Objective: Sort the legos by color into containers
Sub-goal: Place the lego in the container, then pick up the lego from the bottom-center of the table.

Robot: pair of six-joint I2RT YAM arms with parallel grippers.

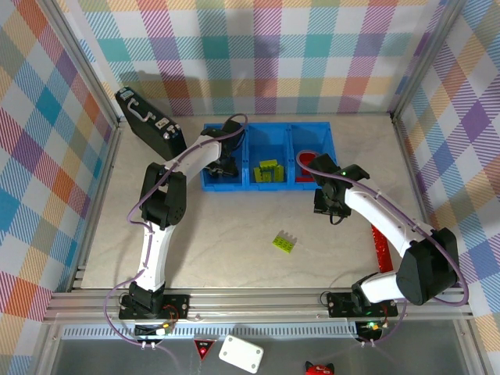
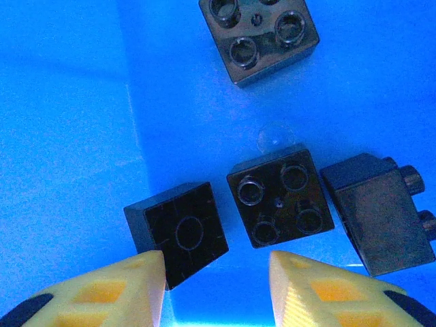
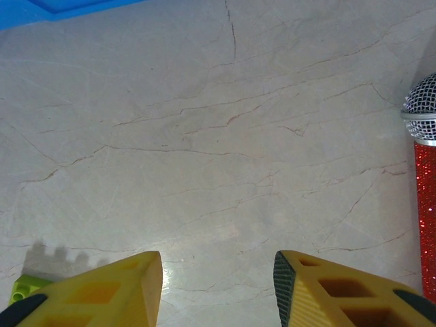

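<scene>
My left gripper [image 2: 216,266] hangs in the left box of the blue tray [image 1: 273,186], fingers apart and holding nothing. A black brick [image 2: 176,231] lies right by one finger, so a crooked lift could flick it out. My right gripper [image 3: 216,262], fingers apart and bare, hovers in front of the tray near the green brick [image 1: 284,243], and a sloppy grab could shove it away.

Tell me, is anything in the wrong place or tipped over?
Yes. One lime brick lies alone on the table, outside the blue tray. In the tray's left compartment, one black brick lies on its side, studs pointing sideways. A red glittery microphone also lies on the table.
</scene>
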